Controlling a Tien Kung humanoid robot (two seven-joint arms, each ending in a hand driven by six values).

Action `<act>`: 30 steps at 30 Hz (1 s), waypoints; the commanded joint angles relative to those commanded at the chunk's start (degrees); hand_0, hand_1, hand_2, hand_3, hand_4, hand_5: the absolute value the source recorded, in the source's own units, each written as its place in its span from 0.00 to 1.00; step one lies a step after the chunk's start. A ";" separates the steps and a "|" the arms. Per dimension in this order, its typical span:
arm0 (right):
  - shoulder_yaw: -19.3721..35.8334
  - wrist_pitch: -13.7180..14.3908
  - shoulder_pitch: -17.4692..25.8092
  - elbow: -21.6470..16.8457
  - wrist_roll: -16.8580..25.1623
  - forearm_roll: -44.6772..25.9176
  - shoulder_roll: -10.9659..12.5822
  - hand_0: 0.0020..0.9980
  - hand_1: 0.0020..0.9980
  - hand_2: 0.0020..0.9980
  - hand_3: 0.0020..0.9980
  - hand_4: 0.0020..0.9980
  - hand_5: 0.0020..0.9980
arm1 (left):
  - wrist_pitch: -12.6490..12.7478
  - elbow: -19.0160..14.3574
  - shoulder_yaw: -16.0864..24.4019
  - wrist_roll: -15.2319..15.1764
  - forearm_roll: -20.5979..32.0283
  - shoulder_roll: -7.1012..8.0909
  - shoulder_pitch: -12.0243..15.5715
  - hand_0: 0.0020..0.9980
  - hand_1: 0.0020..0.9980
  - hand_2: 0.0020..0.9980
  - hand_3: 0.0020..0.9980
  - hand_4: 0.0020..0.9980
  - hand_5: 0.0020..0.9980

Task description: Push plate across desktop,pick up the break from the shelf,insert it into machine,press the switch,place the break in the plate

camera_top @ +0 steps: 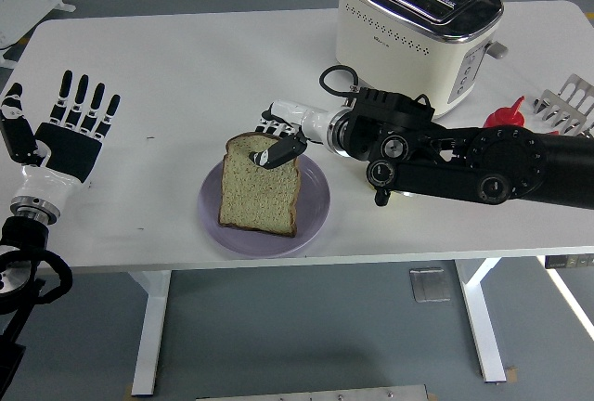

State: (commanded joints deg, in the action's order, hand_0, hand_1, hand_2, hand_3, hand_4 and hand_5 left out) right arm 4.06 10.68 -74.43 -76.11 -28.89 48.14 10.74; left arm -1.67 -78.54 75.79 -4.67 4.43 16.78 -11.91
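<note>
Head view: right hand (275,146) pinches bread slice (259,194) top edge over purple plate (316,208); early release could tip it onto tabletop (186,76)

bright, even light from overhead, the white table (186,67) almost washed out. soft shadows only, under the right arm (464,169) and beside the toaster (413,34), whose chrome top shows some glare. focus is sharp throughout, no motion blur.

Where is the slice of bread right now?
In the head view, the bread lies on the purple plate near the table's front edge, held at its top by the right robot hand.
</note>
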 joint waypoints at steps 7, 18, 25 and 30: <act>-0.11 -0.51 0.09 0.39 1.07 1.49 0.04 0.72 0.75 0.74 0.67 0.69 0.31 | 0.00 0.62 0.11 -0.05 -0.01 -0.04 -0.06 0.78 0.74 0.69 0.71 0.69 1.00; 0.05 -0.24 0.17 0.60 2.32 3.37 0.31 0.71 0.74 0.72 0.66 0.71 0.33 | -0.30 1.60 0.30 0.16 0.03 -0.18 0.00 0.79 0.75 0.71 0.72 0.69 1.00; -0.12 0.67 0.16 1.35 3.56 6.62 0.32 0.71 0.73 0.71 0.66 0.72 0.33 | -0.30 1.96 0.23 0.19 0.00 -0.27 0.07 0.79 0.75 0.71 0.73 0.70 1.00; -0.88 1.60 0.23 2.33 4.54 10.31 -0.01 0.70 0.72 0.70 0.66 0.73 0.35 | -0.23 2.14 0.20 0.11 -0.02 -0.33 0.12 0.79 0.75 0.72 0.73 0.71 1.00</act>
State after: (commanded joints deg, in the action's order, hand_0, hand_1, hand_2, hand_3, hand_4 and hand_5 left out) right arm 3.18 12.28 -74.19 -73.78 -24.35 58.45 10.74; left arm -1.91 -76.40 75.99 -4.55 4.41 16.45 -11.79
